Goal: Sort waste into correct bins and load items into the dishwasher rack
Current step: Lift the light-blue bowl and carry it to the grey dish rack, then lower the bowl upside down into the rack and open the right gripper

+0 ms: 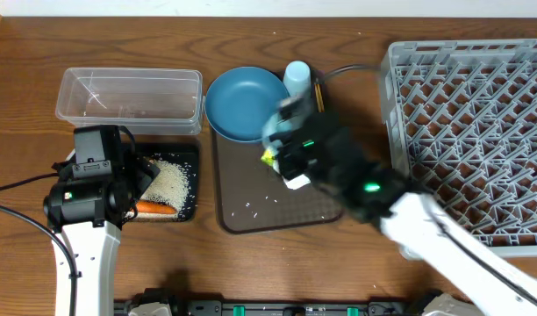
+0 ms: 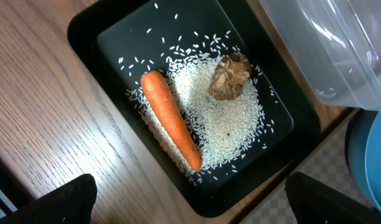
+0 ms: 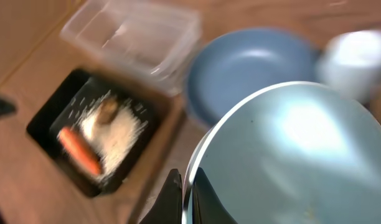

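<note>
Right wrist view: the right hand (image 3: 188,198) is clenched on the near rim of the small pale blue bowl (image 3: 290,155), with the rim running between its two fingers. The bowl fills the lower right of the picture. It is smooth, glossy and blurred, and looks all but clean inside. Beyond it lie the large dark blue bowl (image 3: 253,68), the clear tub (image 3: 131,37) and the black tray (image 3: 41,134). I judge the step in hand to be loading this bowl into the rack. A thin pinch on a slick rim could let the bowl swing or slip

Overhead view: the right arm is blurred above the brown serving tray (image 1: 251,219), so the bowl it holds is hard to make out here. The dishwasher rack (image 1: 470,114) stands to the right on the desk (image 1: 251,26) and no dish shows in it. The next move calls for carrying the bowl rightward over the rack's wall, then settling it among the pegs before letting go. A light blue cup (image 1: 297,77) stands just beside the dark blue bowl

Left wrist view: the left hand (image 2: 190,202) is released, jaws wide, and hangs above the black tray. The tray holds the carrot (image 2: 170,118), the rice (image 2: 221,124) and the brown lump (image 2: 230,76)
</note>
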Tool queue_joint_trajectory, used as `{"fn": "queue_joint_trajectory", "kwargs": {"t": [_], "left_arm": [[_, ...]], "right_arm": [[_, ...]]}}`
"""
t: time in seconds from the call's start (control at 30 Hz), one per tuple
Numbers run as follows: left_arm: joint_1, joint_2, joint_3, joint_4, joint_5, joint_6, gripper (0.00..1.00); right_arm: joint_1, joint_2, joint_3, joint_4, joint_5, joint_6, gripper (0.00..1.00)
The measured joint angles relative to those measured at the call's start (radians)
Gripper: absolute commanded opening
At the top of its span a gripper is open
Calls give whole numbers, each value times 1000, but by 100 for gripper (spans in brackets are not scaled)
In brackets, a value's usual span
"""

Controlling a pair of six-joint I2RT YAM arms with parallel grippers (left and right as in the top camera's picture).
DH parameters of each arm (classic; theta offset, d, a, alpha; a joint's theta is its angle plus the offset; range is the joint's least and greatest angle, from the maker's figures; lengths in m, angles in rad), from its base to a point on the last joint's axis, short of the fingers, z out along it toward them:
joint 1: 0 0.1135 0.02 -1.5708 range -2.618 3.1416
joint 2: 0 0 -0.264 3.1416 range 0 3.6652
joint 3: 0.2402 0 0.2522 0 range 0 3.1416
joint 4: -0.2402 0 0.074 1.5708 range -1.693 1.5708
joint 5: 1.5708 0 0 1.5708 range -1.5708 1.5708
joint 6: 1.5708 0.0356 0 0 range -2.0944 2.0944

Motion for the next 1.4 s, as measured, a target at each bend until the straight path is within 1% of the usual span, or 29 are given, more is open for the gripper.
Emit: {"fn": "queue_joint_trajectory", "kwargs": {"t": [0.17, 0.3, 0.5, 0.53, 0.8, 0.93, 1.1, 1.3, 1.4], "left_arm": [[0, 0, 0, 0, 0, 0, 98], [0, 0, 0, 0, 0, 0, 98], [0, 0, 0, 0, 0, 0, 98], [0, 0, 0, 0, 0, 0, 98], [0, 0, 0, 0, 0, 0, 98], [0, 0, 0, 0, 0, 0, 98], [0, 0, 0, 0, 0, 0, 98], [1, 0, 0, 0, 0, 0, 98], [1, 0, 0, 0, 0, 0, 98]], "right_arm": [[-221, -146, 2, -115, -27, 11, 1], [-433, -198, 2, -179, -131, 13, 1], [-753, -188, 2, -187, -387, 10, 1], [-808, -182, 2, -187, -453, 6, 1], [-1139, -107, 2, -155, -735, -55, 1], [-1247, -14, 2, -57, -893, -76, 1], [-1309, 151, 3, 135, -1082, -55, 1], [-1319, 341, 3, 412, -1219, 101, 1], [-1319, 402, 3, 490, -1249, 180, 1]]}}
